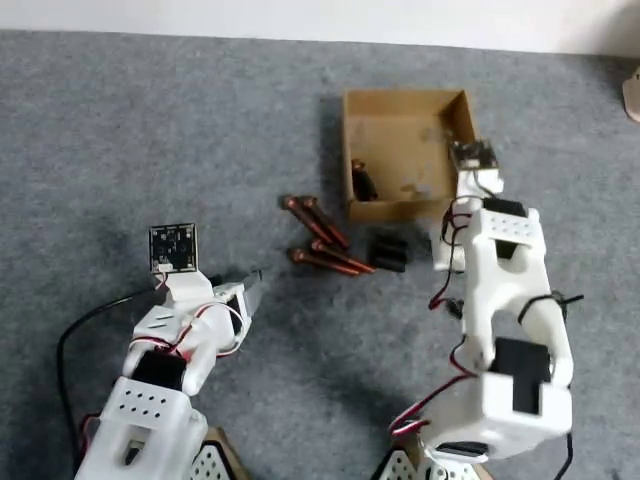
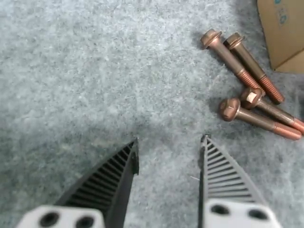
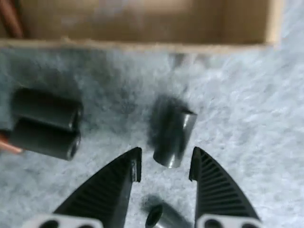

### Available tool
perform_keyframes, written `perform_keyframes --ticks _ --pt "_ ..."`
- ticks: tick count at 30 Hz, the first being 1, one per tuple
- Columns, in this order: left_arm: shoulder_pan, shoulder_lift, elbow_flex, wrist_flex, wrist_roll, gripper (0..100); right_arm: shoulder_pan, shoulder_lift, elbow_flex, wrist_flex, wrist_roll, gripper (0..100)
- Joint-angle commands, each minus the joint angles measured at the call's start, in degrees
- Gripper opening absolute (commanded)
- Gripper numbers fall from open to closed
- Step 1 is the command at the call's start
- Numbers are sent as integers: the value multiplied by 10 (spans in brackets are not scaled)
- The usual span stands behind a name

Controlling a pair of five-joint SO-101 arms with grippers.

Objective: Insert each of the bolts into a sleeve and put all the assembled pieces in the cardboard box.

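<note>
Several copper bolts (image 1: 322, 240) lie loose on the grey carpet in front of the cardboard box (image 1: 349, 150). My left gripper (image 2: 169, 142) stands open over bare carpet, short of the bolts (image 2: 249, 90), with nothing between its fingers. Black sleeves (image 1: 388, 250) lie beside the bolts. My right gripper (image 3: 166, 153) is open, and one black sleeve (image 3: 173, 137) lies on the carpet just at its fingertips, untouched. Two more sleeves (image 3: 45, 124) lie side by side farther off, and another sleeve (image 3: 164, 216) lies under the jaws. A dark piece (image 1: 362, 181) with a copper end rests inside the box.
The box's near wall (image 3: 142, 23) runs just beyond the sleeves. The right arm (image 1: 505, 300) stands over the carpet at the box's right front corner. The left arm (image 1: 175, 340) sits at the lower left, with open carpet to its left and ahead.
</note>
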Motion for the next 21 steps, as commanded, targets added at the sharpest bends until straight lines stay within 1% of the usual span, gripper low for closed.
perform_keyframes --ticks 1,4,9,15,21 --pt "-1 -6 -3 -10 -4 196 7 24 -35 -8 -7 152" --pt "-1 -6 -3 -10 -4 196 7 44 -51 -10 -23 152" --pt "-2 -6 -3 -10 -4 196 13 56 -92 -4 -26 152" --pt "-2 -6 -3 -10 -4 196 14 56 -145 49 -26 152" --pt "-2 -6 -3 -10 -4 196 14 60 -152 46 -27 152"
